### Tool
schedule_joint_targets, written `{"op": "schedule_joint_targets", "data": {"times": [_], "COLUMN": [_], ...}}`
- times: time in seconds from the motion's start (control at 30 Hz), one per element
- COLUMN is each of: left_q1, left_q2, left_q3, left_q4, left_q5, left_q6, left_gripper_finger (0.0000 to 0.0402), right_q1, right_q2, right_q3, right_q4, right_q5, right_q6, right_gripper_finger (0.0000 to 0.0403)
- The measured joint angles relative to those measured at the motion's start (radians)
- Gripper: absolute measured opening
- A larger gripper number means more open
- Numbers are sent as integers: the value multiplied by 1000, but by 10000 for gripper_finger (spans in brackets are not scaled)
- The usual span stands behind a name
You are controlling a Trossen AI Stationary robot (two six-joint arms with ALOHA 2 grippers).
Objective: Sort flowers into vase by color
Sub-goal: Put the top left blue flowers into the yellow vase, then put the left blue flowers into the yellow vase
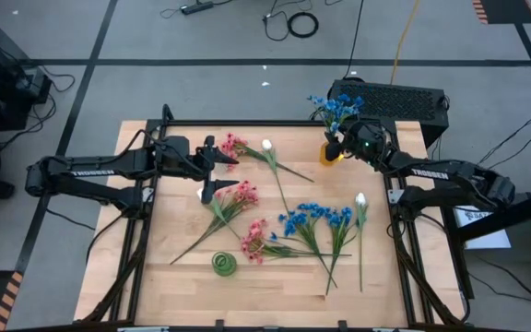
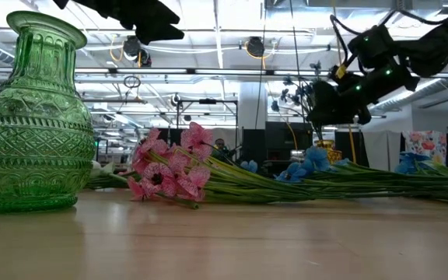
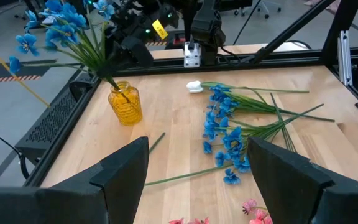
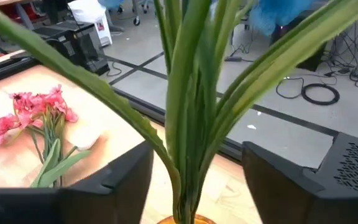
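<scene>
Right gripper (image 1: pixel 347 146) — fingers spread around blue stems (image 4: pixel 191 124) standing upright in the yellow vase (image 1: pixel 332 152) — must back away from them.

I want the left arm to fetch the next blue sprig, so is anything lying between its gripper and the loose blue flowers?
Yes, pink flowers and a white tulip's stem: the left gripper is open above the pink flowers, and the loose blue flowers lie just ahead of its fingers.
</scene>
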Motion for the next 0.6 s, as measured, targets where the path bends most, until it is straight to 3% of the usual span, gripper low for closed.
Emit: {"op": "schedule_joint_targets", "data": {"times": [0.17, 0.37, 0.6], "left_q1": [0, 0, 0], "left_q2": [0, 0, 0], "left_q3": [0, 0, 0], "left_q4": [0, 0, 0], "left_q5": [0, 0, -54], "left_q6": [0, 0, -20], "left_gripper_finger": [278, 278, 278], "right_q1": [0, 0, 4], "right_q2": [-95, -206, -368], "right_q3": [0, 0, 0], "right_q4": [-119, -250, -326], "right_q5": [0, -5, -193], "right_q6": [19, 37, 143], "right_gripper_finger": [278, 294, 295]}}
